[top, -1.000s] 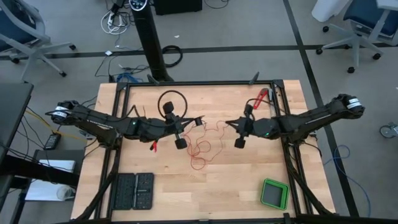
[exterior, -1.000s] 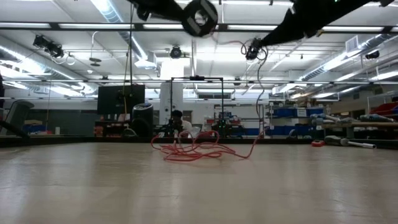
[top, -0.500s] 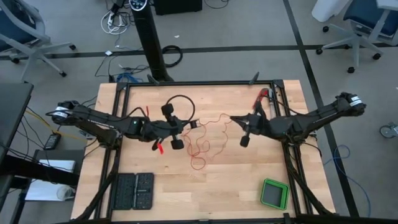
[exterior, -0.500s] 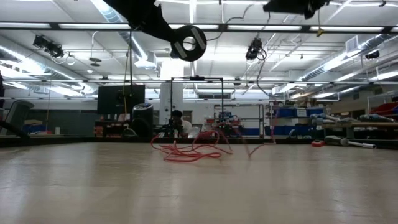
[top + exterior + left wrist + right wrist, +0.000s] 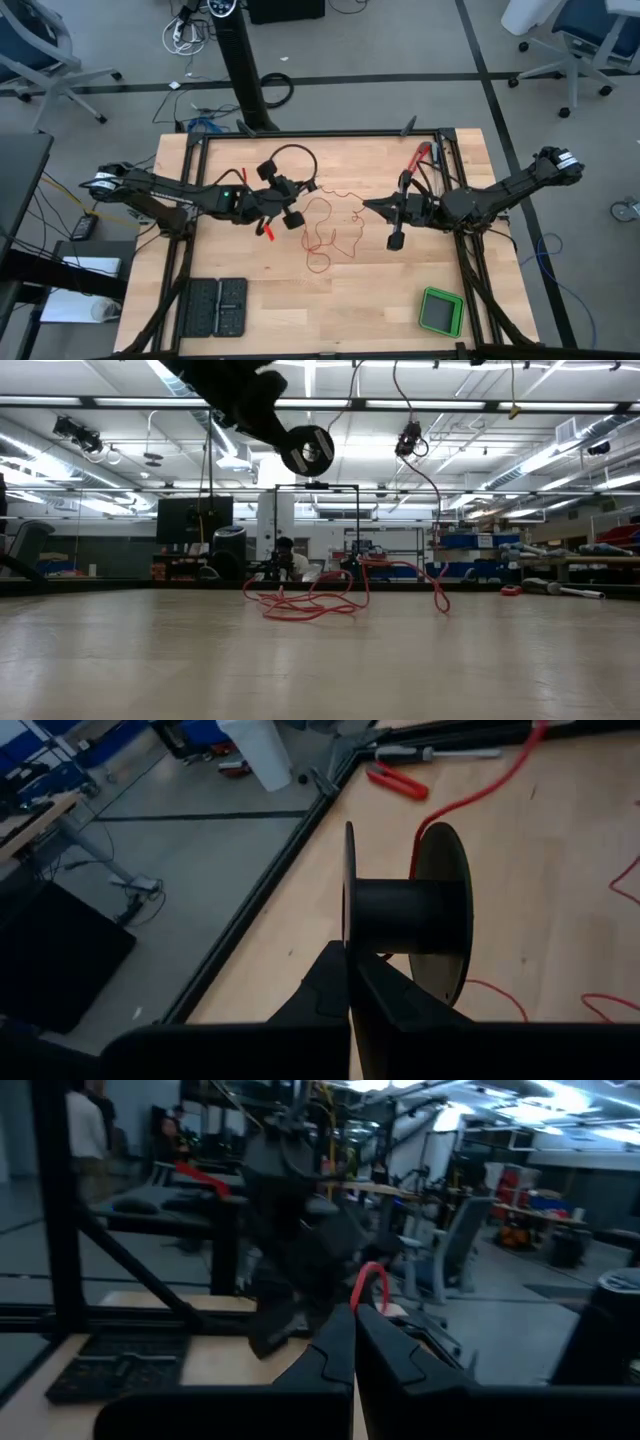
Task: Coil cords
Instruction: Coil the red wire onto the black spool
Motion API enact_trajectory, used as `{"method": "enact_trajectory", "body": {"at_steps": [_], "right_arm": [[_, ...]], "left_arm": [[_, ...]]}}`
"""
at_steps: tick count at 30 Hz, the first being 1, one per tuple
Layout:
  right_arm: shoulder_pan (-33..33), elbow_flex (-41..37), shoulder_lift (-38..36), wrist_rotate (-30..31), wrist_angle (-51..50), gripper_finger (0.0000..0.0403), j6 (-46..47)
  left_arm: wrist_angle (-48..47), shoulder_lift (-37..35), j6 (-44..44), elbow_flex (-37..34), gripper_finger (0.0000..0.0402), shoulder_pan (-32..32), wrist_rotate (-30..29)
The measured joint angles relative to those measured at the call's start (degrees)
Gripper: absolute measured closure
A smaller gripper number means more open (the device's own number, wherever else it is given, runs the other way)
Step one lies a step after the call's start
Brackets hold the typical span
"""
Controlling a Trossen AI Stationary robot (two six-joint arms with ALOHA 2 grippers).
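High view: the wire lies in loose red loops at the middle of the desk, one strand rising to each arm. The left gripper sits left of the heap with its fingers closed on a black spool. The right gripper is right of the heap, fingers pinched on the wire's other end. The step in hand looks like winding: nearly all the wire is loose. Next, I judge, the right arm must feed the strand onto the spool's hub while the left turns it, keeping tension so the loops do not snag. Against the earlier frames, the left gripper has come down a little and the right has risen.

Low view: the spool hangs high above the desk, and the wire sprawls on the surface behind, a strand climbing out of the top. That strand now falls further right than before.

Left wrist view: the fingers clamp one flange of the spool; its hub looks bare, with wire running off behind it.

Right wrist view: the fingers are shut on a short red loop of wire; the left arm shows dark beyond.
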Motion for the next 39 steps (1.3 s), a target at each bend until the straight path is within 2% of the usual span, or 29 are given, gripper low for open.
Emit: {"method": "enact_trajectory", "body": {"at_steps": [3,10,18,25,31,36,39], "right_arm": [[-0.3,0.1,2.8,-2.0,3.2,0.0403,-0.1],[-1.4,3.8,10.3,-6.2,3.4,0.0403,-0.2],[-1.8,5.7,16.9,-7.6,2.9,0.0403,-1.5],[-1.9,5.9,17.5,-7.9,1.9,0.0403,-1.6],[-1.8,5.9,16.6,-8.0,-2.4,0.0403,-0.3],[-2.4,5.9,16.9,-10.8,-7.5,0.0403,3.0],[-3.4,5.9,17.0,-10.8,-12.0,0.0403,5.3]], "left_arm": [[1.0,2.0,-0.9,0.0,0.04,0.9,0.0],[8.9,6.1,-3.5,0.0,0.04,2.4,0.3],[18.7,6.7,-8.3,0.0,0.04,2.4,4.9],[23.5,6.4,-9.6,0.0,0.04,2.4,10.5],[23.4,3.6,-8.6,0.0,0.04,2.4,10.5],[24.4,0.7,-8.4,0.0,0.04,2.4,10.5],[25.4,0.1,-8.4,0.0,0.04,2.4,12.4]]}}
